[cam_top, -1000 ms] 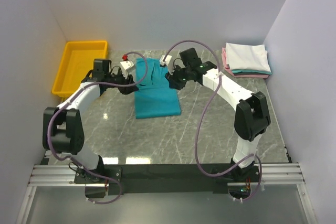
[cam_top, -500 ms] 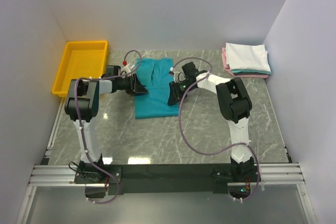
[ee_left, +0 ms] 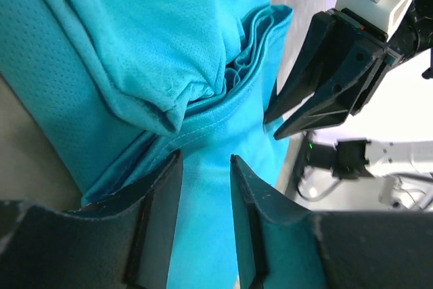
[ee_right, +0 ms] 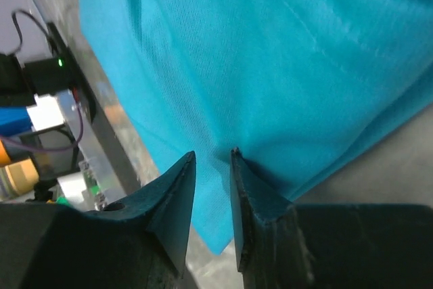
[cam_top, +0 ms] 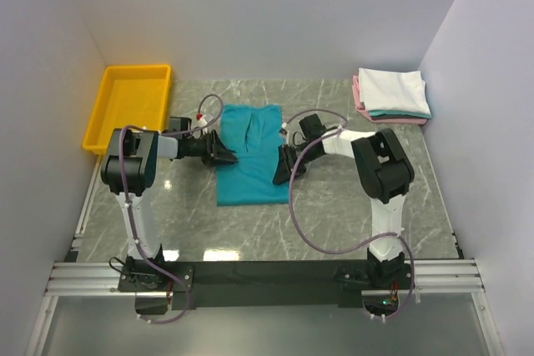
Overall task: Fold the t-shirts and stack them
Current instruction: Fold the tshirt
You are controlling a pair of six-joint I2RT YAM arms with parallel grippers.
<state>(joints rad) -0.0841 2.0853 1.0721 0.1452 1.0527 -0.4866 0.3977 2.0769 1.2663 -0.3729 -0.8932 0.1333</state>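
Both of my arms have dropped from their raised reach and now lie low on the table [cam_top: 342, 214], and the teal t-shirt [cam_top: 250, 143] has slid a little toward the bottom of the frame with them. It lies in the middle of the overhead view as a long, narrow strip, its upper half rumpled.

My left gripper [cam_top: 227, 156] sits at the strip's left edge, about halfway along. Its wrist view shows gathered folds running straight into the narrow gap between the fingers, but it is partly open, not clamped on the cloth. My right gripper [cam_top: 282, 174] is at the opposite edge, slightly lower in the frame. Its fingers are partly open over the teal fabric, so I don't read that as a pinch either.

I judge this to be mid-fold: the sides are tucked in, but the strip is not yet halved. Next, both grippers should close on the cloth, lift and travel together at an even height, or the fabric will skew. The finished stack [cam_top: 392, 91] waits at upper right and the yellow bin [cam_top: 133, 68] at upper left, both well apart from me.
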